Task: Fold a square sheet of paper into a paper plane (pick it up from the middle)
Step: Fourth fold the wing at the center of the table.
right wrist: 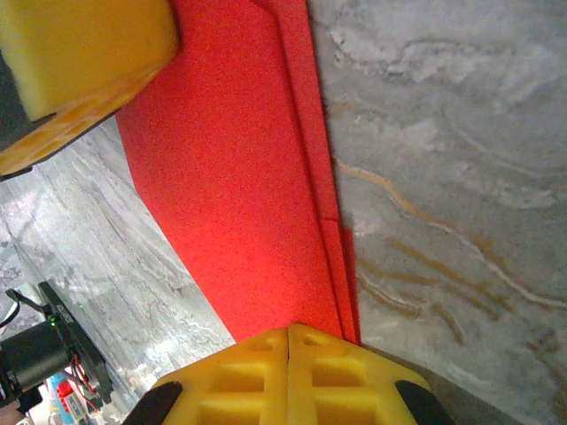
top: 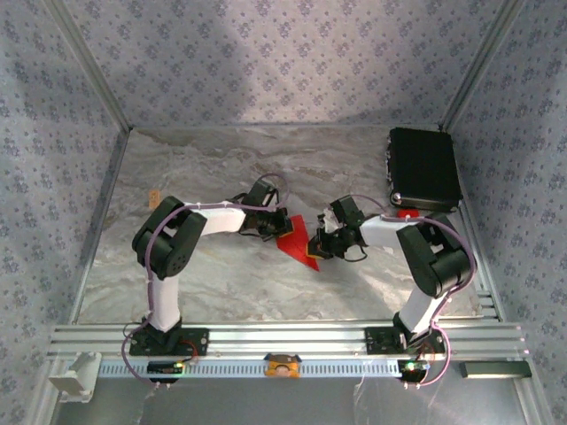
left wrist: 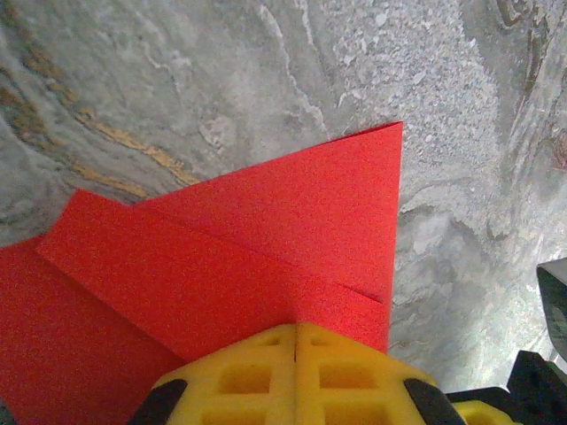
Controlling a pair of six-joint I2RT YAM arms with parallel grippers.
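**Marbled table, red sheet part-folded between two shut grippers**

Grey marbled table, patterned walls around it, and a black case well beyond the right gripper's fingers.

The sheet lies between the two sets of fingertips. In the left wrist view the sheet spreads forward from the left gripper, with layered flaps crossing each other and one sharp corner far ahead of the tips and to the side. In the right wrist view the sheet runs away from the right gripper, stacked edges on one side, toward a yellow finger of the other arm at its far end.

Both pairs of fingers are pressed together, only a hairline seam between them, with the tips at the paper. Whether they pinch it or press it down, I cannot tell.

Progress, as a judgement: the early folds look done, since the square is now an overlapped triangle. It is still too broad for a dart, so the narrowing folds, the centre crease and the wings seem left.

No brand, label or writing can be read; the paper is plain.
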